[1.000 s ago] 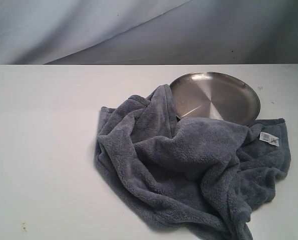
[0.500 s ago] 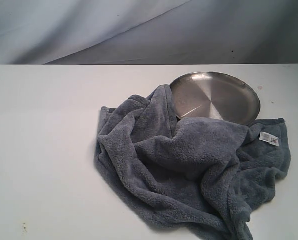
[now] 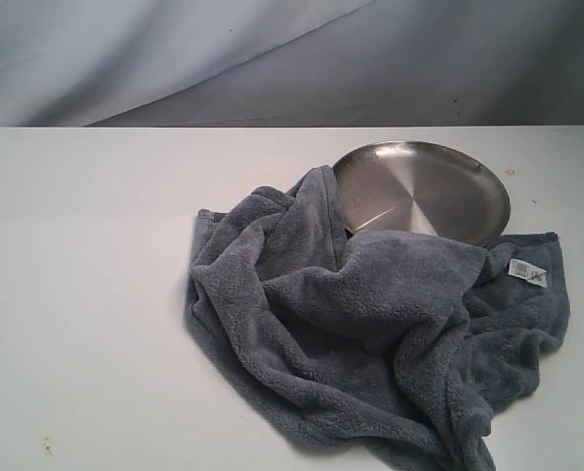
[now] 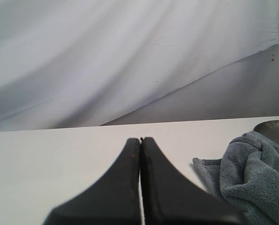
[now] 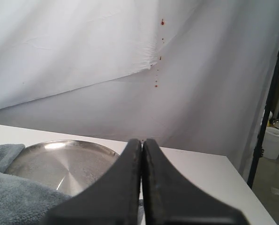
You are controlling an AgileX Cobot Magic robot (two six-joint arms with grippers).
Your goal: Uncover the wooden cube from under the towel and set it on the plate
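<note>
A crumpled blue-grey towel [image 3: 370, 324] with a white label tag [image 3: 527, 272] lies heaped on the white table, its far edge lapping over the near rim of the silver plate [image 3: 439, 177]. The wooden cube is hidden; a raised hump shows in the towel's middle. Neither gripper appears in the exterior view. In the left wrist view my left gripper [image 4: 140, 139] is shut and empty, with the towel [image 4: 252, 178] off to one side. In the right wrist view my right gripper [image 5: 142, 140] is shut and empty, with the plate [image 5: 59, 159] and the towel [image 5: 12, 197] beyond it.
The white table [image 3: 85, 294] stretches bare to the left of the towel. A grey-white cloth backdrop [image 3: 272, 59] hangs behind it. Past the table's edge in the right wrist view stand a dark pole [image 5: 270, 108] and a white bucket [image 5: 274, 142].
</note>
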